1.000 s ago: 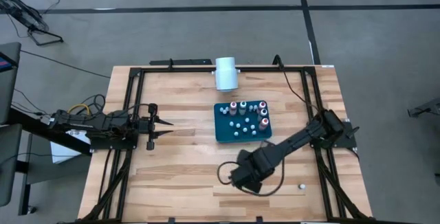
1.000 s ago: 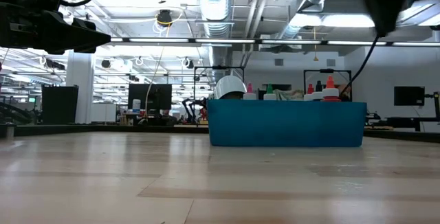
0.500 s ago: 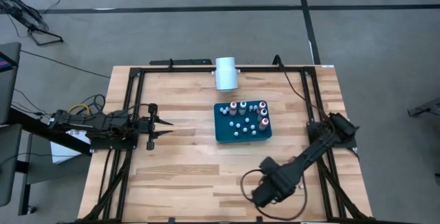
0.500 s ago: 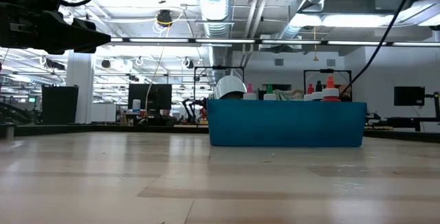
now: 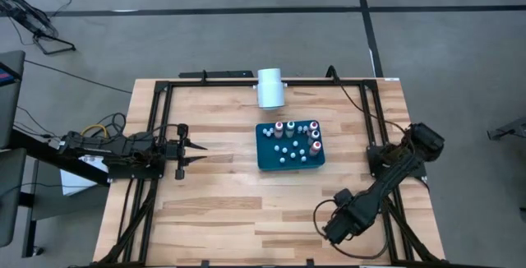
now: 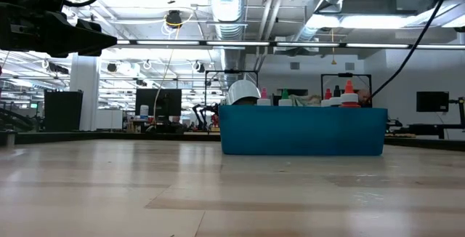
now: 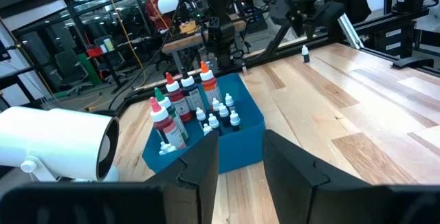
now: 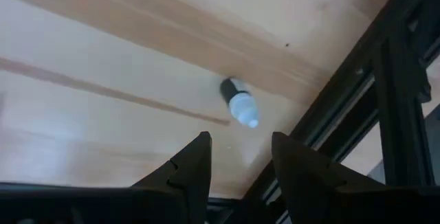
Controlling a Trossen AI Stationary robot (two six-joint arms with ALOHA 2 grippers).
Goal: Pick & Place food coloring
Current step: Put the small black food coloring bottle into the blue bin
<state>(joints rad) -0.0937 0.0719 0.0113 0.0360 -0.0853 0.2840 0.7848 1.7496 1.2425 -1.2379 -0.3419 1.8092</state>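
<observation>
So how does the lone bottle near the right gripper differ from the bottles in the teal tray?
The lone bottle stands by itself on bare wood near the table's black frame, under the right gripper, whose fingers are apart and hold nothing. The tray bottles stand packed together inside the teal tray. The lone one has a dark body; the tray ones include taller red and green ones. All appear upright.

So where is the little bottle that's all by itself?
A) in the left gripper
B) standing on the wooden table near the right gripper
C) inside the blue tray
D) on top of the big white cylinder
B: the lone small bottle stands on bare wood, seen just ahead of the right gripper, whose fingers hold nothing, well apart from the teal tray of bottles.
</observation>
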